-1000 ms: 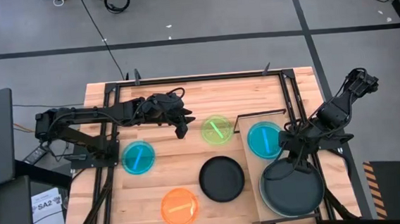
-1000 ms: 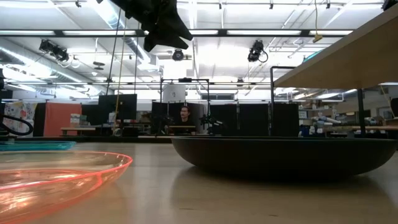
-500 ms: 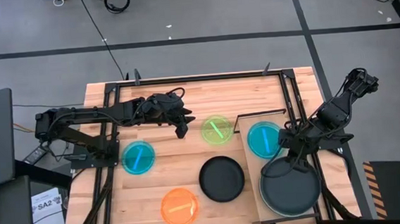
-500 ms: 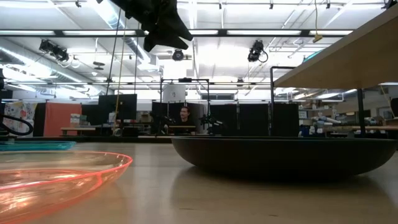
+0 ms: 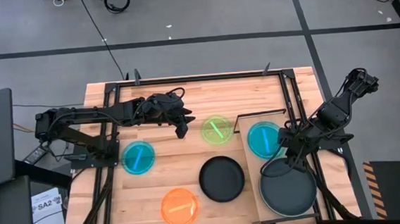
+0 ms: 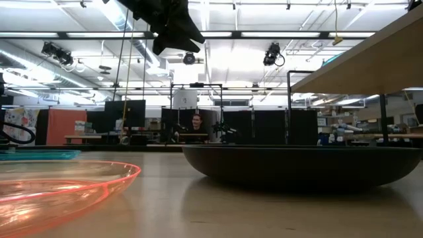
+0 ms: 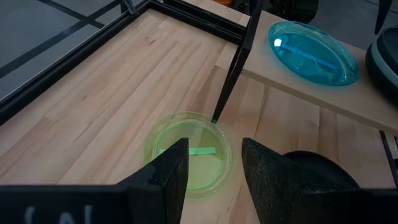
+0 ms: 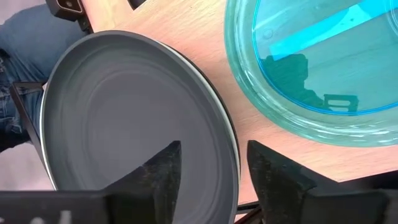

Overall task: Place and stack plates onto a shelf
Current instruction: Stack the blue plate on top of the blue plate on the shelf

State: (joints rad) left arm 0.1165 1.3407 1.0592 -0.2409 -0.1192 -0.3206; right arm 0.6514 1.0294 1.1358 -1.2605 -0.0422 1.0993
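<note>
Black plate (image 5: pixel 288 188) is sitting between my right pincer (image 5: pixel 293 157) released fingers; careless closing risks shoving it off the shelf (image 5: pixel 255 170)

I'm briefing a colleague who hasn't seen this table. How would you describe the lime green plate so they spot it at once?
On the butcher-block tabletop, look just left of the raised light-wood shelf, beside its thin black leg. The lime green plate lies flat there, close in front of the left gripper. It is the only green one; the other translucent plates are cyan or orange.
</note>
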